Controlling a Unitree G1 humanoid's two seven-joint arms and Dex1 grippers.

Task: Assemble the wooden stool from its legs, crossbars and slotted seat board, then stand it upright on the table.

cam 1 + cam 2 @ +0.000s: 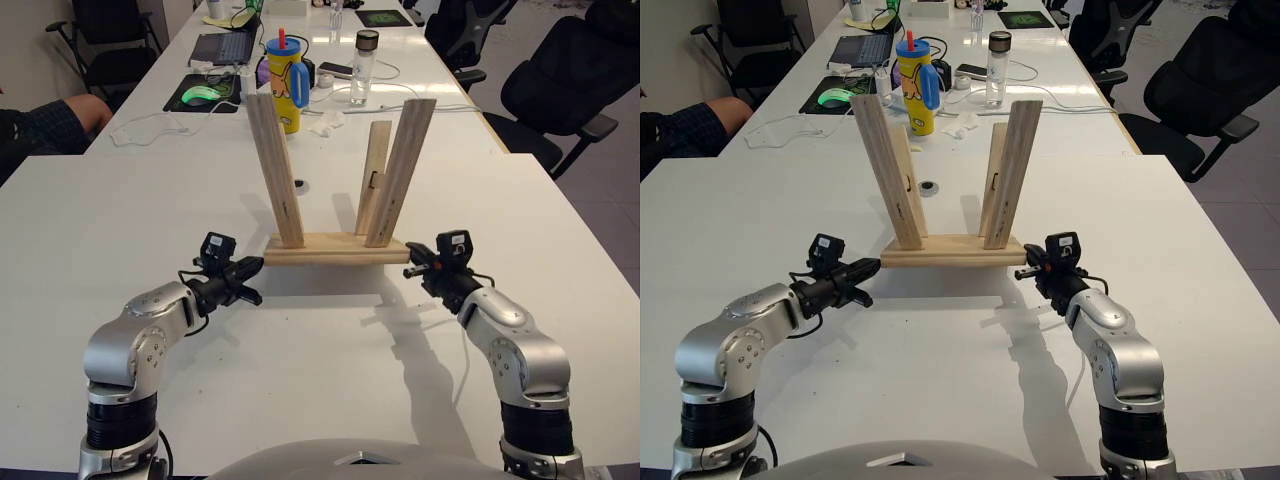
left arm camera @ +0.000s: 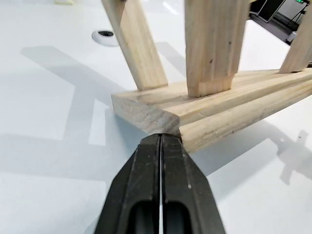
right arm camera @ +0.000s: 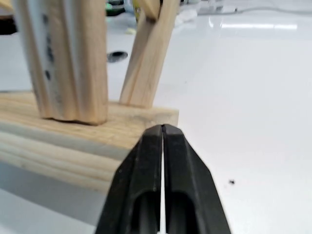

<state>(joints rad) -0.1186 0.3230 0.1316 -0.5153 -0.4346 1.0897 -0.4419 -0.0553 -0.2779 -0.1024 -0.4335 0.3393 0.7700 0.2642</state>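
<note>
Upside-down pale wooden stool [image 1: 396,180] above the white table [image 1: 100,230], a closed gripper at each end.
Its flat slotted seat board [image 1: 336,248] is held above the table, legs upward. The black left gripper [image 2: 161,139], fingers pressed together, sits at the board's left end, and the black right gripper [image 3: 162,127], likewise closed, at its right end.

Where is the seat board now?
In the head views the seat board is held level above the white table, midway between the left pincer and the right pincer, legs pointing up.

An office is indicated by long white worktops [image 1: 90,230], black swivel chairs [image 1: 565,85], a laptop [image 1: 222,47] and drink bottles [image 1: 362,68].
</note>
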